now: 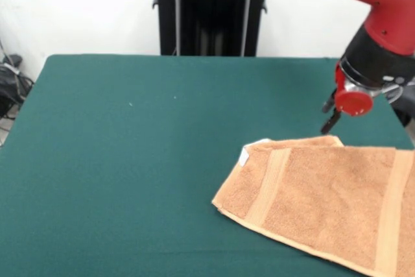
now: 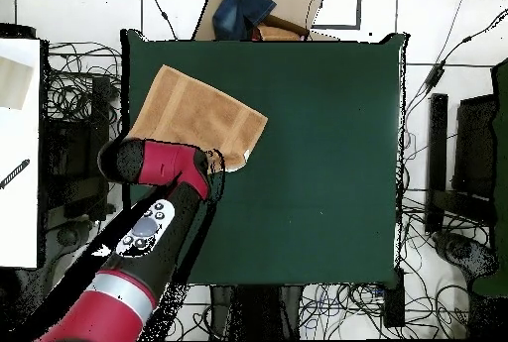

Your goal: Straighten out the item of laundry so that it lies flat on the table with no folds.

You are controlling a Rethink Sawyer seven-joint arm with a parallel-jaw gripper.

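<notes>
The item of laundry [image 1: 324, 199] is an orange-tan towel with two woven bands, lying near the table's front right and running off the picture's right edge. A white tag [image 1: 244, 156] shows at its left corner, and a thin second layer peeks out along its far edge. In the overhead view the towel [image 2: 193, 110] lies skewed by the upper left corner of the green table [image 2: 327, 160]. My gripper [image 1: 331, 116] hangs just behind the towel's far edge. From above, the gripper [image 2: 216, 162] is at the towel's lower edge near its right corner.
A cardboard box with a blue cloth [image 2: 260, 8] stands past the table's top edge in the overhead view. A white surface [image 2: 20, 150] lies to the left, and cables cover the floor all around. The towel reaches close to the table's left edge [image 2: 127, 110].
</notes>
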